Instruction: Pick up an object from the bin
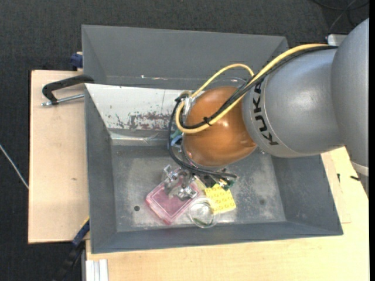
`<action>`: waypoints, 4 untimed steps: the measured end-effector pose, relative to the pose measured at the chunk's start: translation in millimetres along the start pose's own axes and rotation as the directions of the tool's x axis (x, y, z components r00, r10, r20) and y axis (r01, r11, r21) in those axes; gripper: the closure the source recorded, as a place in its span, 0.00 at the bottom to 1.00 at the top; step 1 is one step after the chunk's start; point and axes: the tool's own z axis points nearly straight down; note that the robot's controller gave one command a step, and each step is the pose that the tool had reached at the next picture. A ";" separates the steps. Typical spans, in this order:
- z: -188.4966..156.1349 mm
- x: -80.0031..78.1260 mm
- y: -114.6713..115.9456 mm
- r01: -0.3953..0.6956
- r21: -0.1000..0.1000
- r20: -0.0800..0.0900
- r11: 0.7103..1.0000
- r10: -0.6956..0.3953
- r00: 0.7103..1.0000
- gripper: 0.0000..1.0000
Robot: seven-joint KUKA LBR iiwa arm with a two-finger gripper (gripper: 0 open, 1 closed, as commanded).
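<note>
Gripper (179, 187) sits low in the grey bin (126, 171), at the front-middle of the floor, right over a pink flat rectangular piece (164, 205). The metal tip overlaps the pink piece's upper right end. Contact looks likely but isn't confirmed. Open or closed: cannot tell, the tip is small and cluttered, and the orange wrist cover (217, 130) looms just above it.

Pink piece: lies flat on the floor, turned diagonally, with rounded corners. It looks somewhat translucent, shaped like a soap bar or small case.

Just beside it on the right is a clear round thing (202, 214), probably a transparent cup or dome, touching or nearly touching the pink corner. Behind that is a yellow block with dots (222, 199), partly under the wrist's dark cables. All three are bunched near the front wall.

Judgement: the wrist points steeply down because the pieces lie flat and close together, leaving little room from the side. The pink one is the biggest flat target and is under the tip, so it's the likely pick. It isn't lifted yet. Risk: neighbours get nudged and the clear thing may roll.
</note>
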 end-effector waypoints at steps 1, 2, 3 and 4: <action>0.0 -0.1 0.0 0.000 0.000 0.000 1.000 0.000 1.000 1.00; -122.3 3.5 -28.8 0.068 -0.019 -0.035 0.997 -0.069 0.997 1.00; -122.2 3.6 -28.6 0.069 -0.020 -0.036 0.997 -0.070 0.997 0.00; -122.2 3.6 -28.6 0.069 -0.020 -0.036 0.997 -0.070 0.997 0.00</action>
